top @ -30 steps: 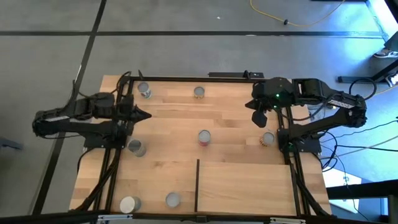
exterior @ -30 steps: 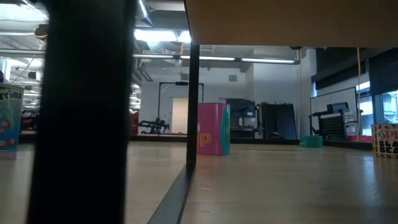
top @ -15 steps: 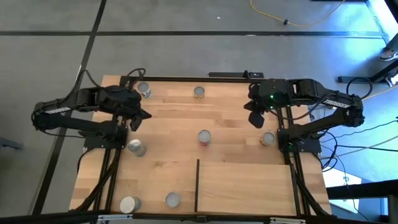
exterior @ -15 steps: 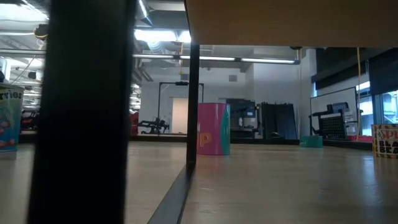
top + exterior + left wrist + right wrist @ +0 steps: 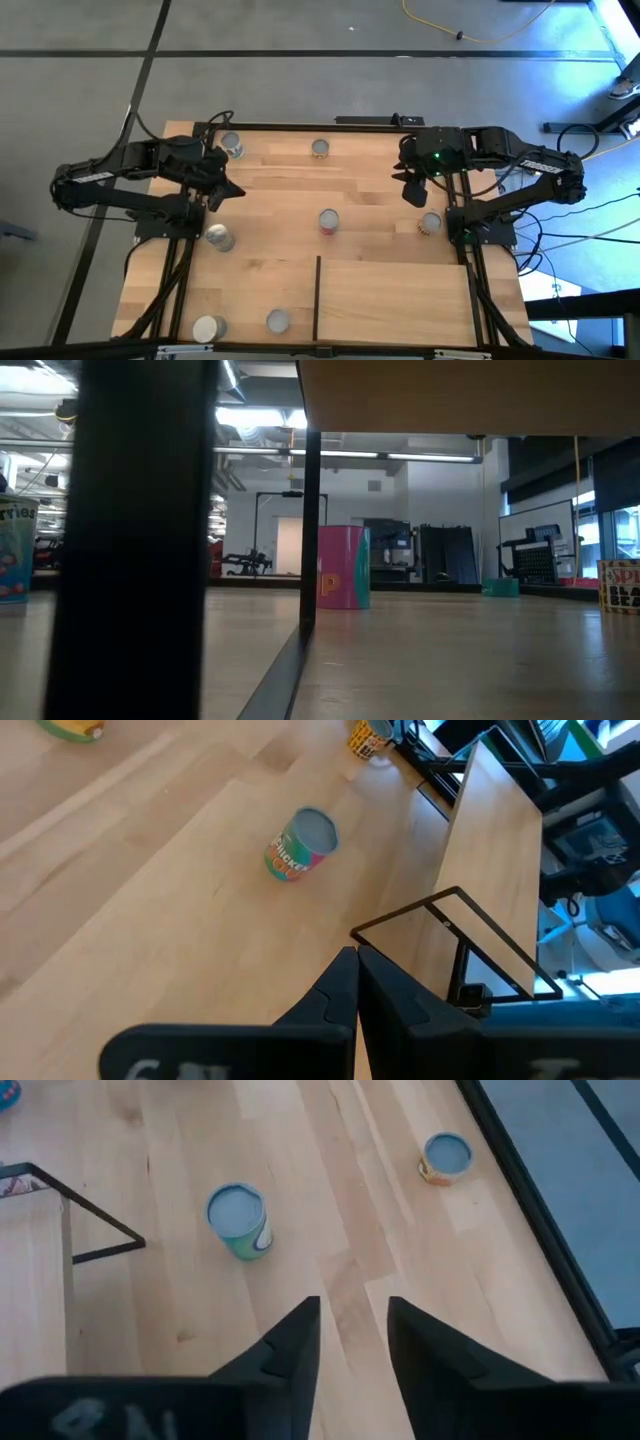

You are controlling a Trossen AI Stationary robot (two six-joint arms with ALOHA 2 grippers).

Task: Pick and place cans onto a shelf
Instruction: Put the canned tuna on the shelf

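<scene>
Cans (image 5: 328, 220) scattered across the wooden table (image 5: 270, 270); shelf (image 5: 395, 300) bare; left gripper (image 5: 232, 187) pressed together, right gripper (image 5: 411, 192) spread.

Light-wood bench (image 5: 370, 190) edged in black, shelf (image 5: 395, 300) panel at its near right corner, seven cans (image 5: 328, 221) standing apart on the bare wood, two along the far edge, one mid-bench, two near the front left

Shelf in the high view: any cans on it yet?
No. The shelf is bare; the cans stand on the table.
</scene>
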